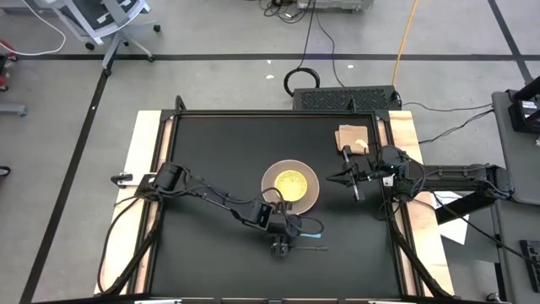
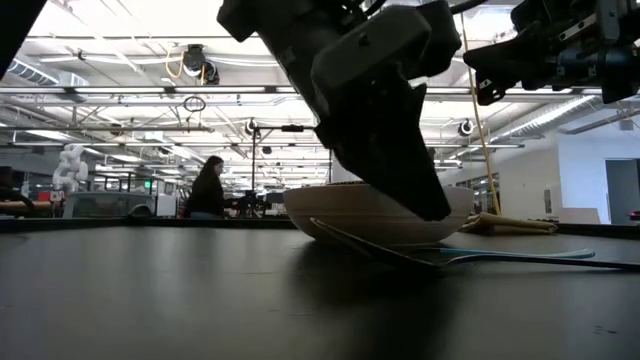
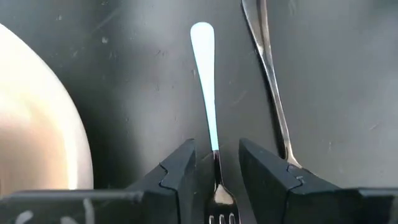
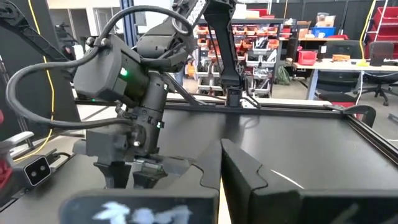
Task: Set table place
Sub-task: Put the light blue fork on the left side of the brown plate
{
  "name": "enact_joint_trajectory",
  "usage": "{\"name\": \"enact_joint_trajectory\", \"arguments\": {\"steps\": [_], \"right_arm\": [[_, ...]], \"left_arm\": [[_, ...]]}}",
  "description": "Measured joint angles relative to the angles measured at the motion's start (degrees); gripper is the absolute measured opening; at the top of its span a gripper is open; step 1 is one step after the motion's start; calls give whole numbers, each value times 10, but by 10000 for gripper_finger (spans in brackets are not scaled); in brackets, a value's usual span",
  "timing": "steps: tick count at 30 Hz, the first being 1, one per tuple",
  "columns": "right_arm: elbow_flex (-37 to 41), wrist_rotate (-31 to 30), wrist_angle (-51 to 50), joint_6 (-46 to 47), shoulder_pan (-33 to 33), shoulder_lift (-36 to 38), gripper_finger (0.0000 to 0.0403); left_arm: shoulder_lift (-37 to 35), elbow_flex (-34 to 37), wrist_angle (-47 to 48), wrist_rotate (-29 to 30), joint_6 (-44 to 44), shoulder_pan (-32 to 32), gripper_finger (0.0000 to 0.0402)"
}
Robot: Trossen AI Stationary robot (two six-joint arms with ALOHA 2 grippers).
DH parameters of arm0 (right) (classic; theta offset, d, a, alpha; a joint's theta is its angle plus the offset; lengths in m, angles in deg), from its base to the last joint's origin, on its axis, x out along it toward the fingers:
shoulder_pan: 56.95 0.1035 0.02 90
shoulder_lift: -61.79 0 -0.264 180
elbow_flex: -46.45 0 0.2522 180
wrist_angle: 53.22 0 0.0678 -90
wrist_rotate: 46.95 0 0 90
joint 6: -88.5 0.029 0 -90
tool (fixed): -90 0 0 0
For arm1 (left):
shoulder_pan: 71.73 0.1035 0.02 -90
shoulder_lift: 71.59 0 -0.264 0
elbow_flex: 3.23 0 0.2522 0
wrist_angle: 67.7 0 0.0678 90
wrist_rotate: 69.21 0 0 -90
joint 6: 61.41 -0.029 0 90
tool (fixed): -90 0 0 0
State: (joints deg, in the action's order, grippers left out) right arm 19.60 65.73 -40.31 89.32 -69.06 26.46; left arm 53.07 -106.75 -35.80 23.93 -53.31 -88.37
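Observation:
A fork with a light-blue handle [image 3: 203,68] lies flat on the black table [image 1: 211,152], just near-side of a round bowl [image 1: 291,184] that has something yellow on it. My left gripper [image 3: 216,177] is open, tilted down over the fork. Its two fingers stand on either side of the fork's neck [image 3: 216,163], just behind the tines, without touching it. In the high view, the left gripper [image 1: 287,230] sits at the fork's [image 1: 310,227] left end. My right gripper [image 1: 331,178] is shut and empty, held level above the table, right of the bowl.
A silver utensil [image 3: 268,74] lies beside the fork, on the side away from the bowl, also seen as the silver utensil [image 1: 310,248] in the high view. A tan mat [image 1: 354,138] sits at the far right of the table. A person sits in the room beyond the table.

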Motion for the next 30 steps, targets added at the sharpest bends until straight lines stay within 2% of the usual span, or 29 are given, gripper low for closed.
{"name": "enact_joint_trajectory", "arguments": {"steps": [30], "right_arm": [[0, 0, -1, -3, 0, -1, 0]], "left_arm": [[26, 10, -8, -18, 11, 9, 125]]}}
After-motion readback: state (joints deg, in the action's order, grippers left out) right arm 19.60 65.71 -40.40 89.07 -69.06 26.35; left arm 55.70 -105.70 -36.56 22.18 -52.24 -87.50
